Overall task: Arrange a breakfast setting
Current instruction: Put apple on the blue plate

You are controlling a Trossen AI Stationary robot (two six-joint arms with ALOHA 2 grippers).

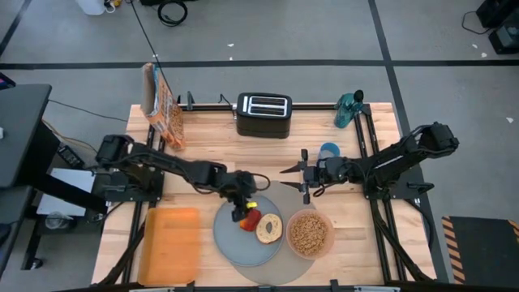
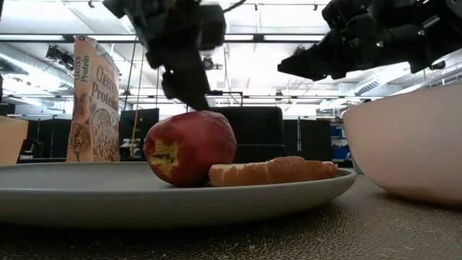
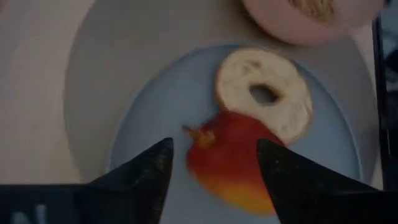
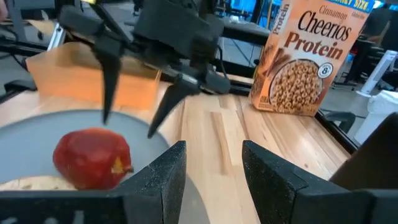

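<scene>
Wood table point(image 1: 357, 243), L tool point(image 1: 241, 209) open over apple point(image 1: 249, 220)

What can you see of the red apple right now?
The red apple is whole, red with a yellow-orange patch and a short brown stem. It rests on the smaller grey plate, stem pointing sideways, pressed against the bagel lying flat beside it. The left pincer hangs just above it, fingers spread to either side and clear of the skin in the right wrist view. Nothing else touches it.

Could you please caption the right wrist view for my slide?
Left hand open above the red apple on the grey plate.
</scene>
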